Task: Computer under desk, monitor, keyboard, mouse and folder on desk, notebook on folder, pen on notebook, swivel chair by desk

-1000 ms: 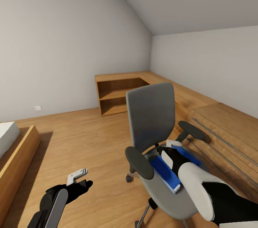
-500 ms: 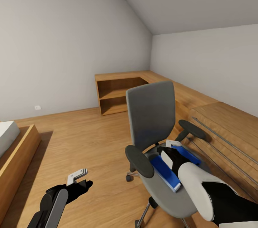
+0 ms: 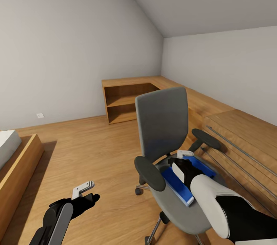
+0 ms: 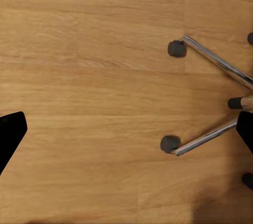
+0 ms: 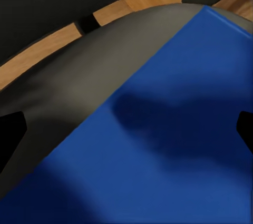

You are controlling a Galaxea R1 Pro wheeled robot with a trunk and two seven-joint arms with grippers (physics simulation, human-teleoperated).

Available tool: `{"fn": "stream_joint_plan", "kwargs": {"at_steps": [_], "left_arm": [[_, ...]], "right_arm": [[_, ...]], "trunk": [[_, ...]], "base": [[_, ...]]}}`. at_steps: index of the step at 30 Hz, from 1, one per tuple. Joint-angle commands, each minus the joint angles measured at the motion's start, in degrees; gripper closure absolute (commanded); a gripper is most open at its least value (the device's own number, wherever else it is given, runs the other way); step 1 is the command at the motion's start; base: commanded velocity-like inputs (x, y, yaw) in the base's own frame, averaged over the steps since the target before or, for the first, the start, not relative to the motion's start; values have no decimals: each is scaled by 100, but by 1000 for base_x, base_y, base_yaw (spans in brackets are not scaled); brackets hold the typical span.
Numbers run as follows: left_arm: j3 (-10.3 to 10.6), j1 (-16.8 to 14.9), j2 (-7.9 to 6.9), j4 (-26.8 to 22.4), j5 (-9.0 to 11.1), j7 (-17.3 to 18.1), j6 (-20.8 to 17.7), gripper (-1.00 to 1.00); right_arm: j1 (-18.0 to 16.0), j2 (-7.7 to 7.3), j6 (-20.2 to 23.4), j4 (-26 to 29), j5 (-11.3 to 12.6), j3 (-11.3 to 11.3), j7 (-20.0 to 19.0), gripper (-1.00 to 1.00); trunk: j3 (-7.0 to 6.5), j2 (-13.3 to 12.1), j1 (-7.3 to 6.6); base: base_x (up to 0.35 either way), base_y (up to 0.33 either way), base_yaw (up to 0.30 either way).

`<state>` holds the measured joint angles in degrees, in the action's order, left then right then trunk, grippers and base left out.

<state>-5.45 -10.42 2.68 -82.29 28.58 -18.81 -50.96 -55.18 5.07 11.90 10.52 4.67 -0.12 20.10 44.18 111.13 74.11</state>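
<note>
- The folder [image 3: 184,182] was seen lying flat on the seat of the swivel chair [image 3: 163,122], between the two black armrests, with its white page edge turned toward the robot.
- The right gripper [image 3: 184,157] was held low over the folder's blue cover, and in the right wrist view the cover [image 5: 179,139] was seen close beneath, shaded by the gripper, with the fingertips spread wide apart at the edges of the picture; nothing was grasped.
- The left gripper [image 3: 85,191] was held out over the wood floor [image 4: 89,76], beside the chair's chrome legs and castors [image 4: 203,139], released and empty.
- The step in hand was judged to be the pick-up of the folder. A flat cover cannot be pinched from straight above, so an edge overhanging or lifted off the padding should be sought, and one finger slid beneath it.
- Pressure should be kept light, since the chair stands on castors and could roll away.
</note>
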Motion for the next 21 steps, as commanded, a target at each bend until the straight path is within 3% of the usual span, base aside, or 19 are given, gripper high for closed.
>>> {"fn": "stream_joint_plan", "kwargs": {"at_steps": [1, 9, 21], "left_arm": [[-9, -4, 4, -6, 62, -48, -22, -100], [-9, -4, 3, 25, 47, -51, -27, -100], [-3, -4, 3, 104, 34, -46, -25, -100]], "right_arm": [[-1, 2, 21, 12, 44, 21, 34, -100], [-1, 2, 30, 12, 28, 86, 139, -100], [-1, 2, 31, 12, 31, 95, 156, -100]], "trunk": [[6, 3, -1], [6, 3, -1], [6, 3, -1]], "base": [[0, 0, 0], [10, 0, 0], [132, 0, 0]]}}
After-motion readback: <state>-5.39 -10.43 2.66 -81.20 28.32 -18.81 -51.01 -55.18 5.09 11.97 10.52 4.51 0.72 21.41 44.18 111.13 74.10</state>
